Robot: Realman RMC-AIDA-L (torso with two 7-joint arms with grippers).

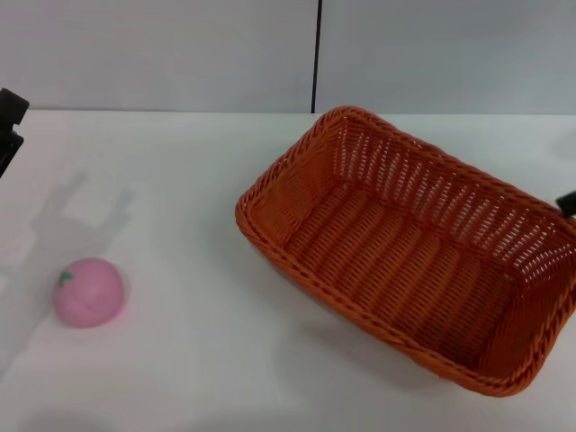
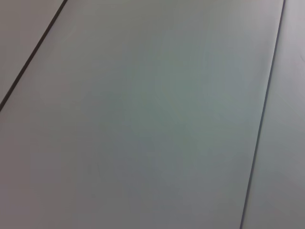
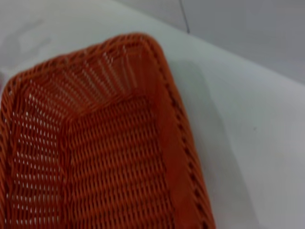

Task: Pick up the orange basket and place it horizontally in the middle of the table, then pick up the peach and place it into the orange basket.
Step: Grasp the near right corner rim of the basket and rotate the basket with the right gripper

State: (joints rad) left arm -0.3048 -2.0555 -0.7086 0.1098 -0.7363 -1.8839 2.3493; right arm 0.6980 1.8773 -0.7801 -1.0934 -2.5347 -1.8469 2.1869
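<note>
The orange basket (image 1: 405,261) stands right of the table's (image 1: 180,189) middle, its long axis running diagonally from the far centre toward the near right. It holds nothing. The right wrist view looks down into the orange basket (image 3: 109,157) at one corner. On the near left of the table lies the pink peach (image 1: 88,291), well apart from the basket. Only a black sliver of my right gripper (image 1: 567,203) shows, at the basket's far right rim. A dark part of my left gripper (image 1: 9,121) sits at the far left edge, above and behind the peach.
A pale wall with a dark vertical seam (image 1: 316,54) rises behind the table. The left wrist view shows only grey wall panels (image 2: 152,114). Arm shadows (image 1: 72,225) fall on the tabletop near the peach.
</note>
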